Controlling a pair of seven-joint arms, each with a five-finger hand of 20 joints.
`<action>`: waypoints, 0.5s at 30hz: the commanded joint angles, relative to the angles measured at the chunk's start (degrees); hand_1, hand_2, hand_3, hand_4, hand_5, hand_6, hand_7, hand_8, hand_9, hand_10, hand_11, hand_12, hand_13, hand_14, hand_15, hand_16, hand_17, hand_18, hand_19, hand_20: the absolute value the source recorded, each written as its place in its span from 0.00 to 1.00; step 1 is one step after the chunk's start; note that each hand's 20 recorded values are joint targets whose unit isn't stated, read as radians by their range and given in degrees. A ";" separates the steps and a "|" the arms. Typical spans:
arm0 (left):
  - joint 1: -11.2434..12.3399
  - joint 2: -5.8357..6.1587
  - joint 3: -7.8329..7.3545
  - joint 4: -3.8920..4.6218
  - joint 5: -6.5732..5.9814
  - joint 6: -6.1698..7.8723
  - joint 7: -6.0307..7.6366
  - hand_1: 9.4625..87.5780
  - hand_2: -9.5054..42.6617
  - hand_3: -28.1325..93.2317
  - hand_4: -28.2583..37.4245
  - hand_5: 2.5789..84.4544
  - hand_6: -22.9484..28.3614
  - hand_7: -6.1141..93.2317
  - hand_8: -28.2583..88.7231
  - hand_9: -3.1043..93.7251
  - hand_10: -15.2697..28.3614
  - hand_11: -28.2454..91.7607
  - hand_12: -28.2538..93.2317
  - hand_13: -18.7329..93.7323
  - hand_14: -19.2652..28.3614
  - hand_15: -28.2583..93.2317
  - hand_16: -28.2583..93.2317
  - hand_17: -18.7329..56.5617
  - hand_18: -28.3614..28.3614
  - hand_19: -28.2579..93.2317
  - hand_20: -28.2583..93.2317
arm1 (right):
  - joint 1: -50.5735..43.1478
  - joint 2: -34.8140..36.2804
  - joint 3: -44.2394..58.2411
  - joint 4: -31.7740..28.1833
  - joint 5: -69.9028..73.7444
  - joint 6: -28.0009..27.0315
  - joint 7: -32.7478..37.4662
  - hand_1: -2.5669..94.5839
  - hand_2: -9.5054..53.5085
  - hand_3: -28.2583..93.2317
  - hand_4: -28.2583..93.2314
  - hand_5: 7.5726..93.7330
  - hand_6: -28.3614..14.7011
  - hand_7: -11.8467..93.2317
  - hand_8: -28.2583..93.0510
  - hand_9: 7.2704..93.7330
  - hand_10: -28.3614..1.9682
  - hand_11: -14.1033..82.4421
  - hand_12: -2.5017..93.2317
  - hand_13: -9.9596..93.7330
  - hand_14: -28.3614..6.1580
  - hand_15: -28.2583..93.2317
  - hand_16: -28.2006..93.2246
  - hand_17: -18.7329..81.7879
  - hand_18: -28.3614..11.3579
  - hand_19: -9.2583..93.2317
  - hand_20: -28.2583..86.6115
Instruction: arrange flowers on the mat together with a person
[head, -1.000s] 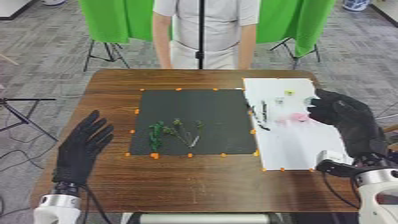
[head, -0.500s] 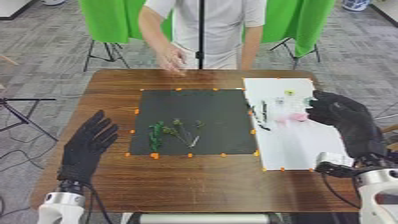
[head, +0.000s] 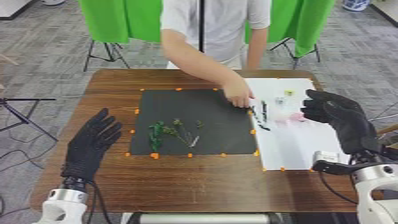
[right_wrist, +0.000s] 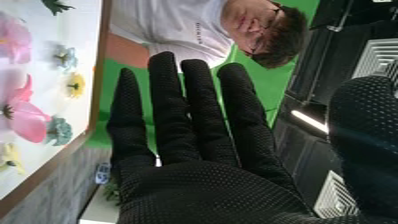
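The left hand (head: 91, 142) is held over the table's left side, its fingers straight and apart from the mat. On the right, the right hand (head: 339, 117) hovers at the white sheet's outer edge, holding nothing; the right wrist view has the right hand (right_wrist: 209, 192) with straight fingers. Green stems (head: 155, 136) and thin branching sprigs (head: 182, 132) lie on the lower part of the dark mat (head: 191, 106). A person's hand (head: 237, 94) is at the mat's upper right corner, beside dark stems (head: 259, 120) on the sheet.
The white sheet (head: 284, 145) bears a pink flower (head: 297, 117) and a small yellow flower (head: 289, 93). In the right wrist view are a large pink flower (right_wrist: 27, 115), a yellow one (right_wrist: 75, 85) and a blue-green one (right_wrist: 59, 131). Orange markers edge the mat.
The person's arm has come from the far side over the table, its hand now at the border of mat and sheet. Both robot hands have shifted only slightly.
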 joint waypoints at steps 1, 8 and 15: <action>0.45 0.33 -0.18 0.02 -0.01 -0.76 -0.97 0.22 0.23 0.82 0.04 0.35 0.49 0.26 0.16 0.30 0.62 0.41 0.38 0.37 0.70 0.45 0.25 0.13 0.89 0.60 0.32 | 2.81 -0.01 -0.03 -0.04 -0.30 -3.29 3.13 0.18 0.25 0.94 0.03 0.43 0.51 0.28 0.15 0.44 0.40 0.34 0.26 0.45 0.40 0.49 0.41 0.28 0.13 0.55 0.50; 1.69 -0.93 0.11 -0.22 0.02 -1.42 -1.87 0.22 0.23 0.82 0.04 0.35 0.49 0.26 0.16 0.30 0.62 0.40 0.38 0.37 0.70 0.45 0.25 0.14 0.89 0.60 0.32 | 3.92 0.17 -0.46 0.34 0.28 -5.25 4.51 0.19 0.26 0.93 0.04 0.41 0.51 0.28 0.15 0.43 0.40 0.33 0.26 0.44 0.40 0.49 0.41 0.27 0.13 0.55 0.49; 2.12 -0.88 -0.37 -0.69 -0.12 -0.68 -1.48 0.22 0.23 0.82 0.05 0.35 0.49 0.26 0.16 0.30 0.62 0.40 0.38 0.37 0.70 0.45 0.25 0.13 0.89 0.60 0.32 | 3.81 -0.35 -1.26 0.50 0.33 -5.33 5.29 0.19 0.26 0.93 0.04 0.41 0.51 0.28 0.15 0.43 0.40 0.33 0.26 0.44 0.40 0.49 0.41 0.27 0.13 0.56 0.50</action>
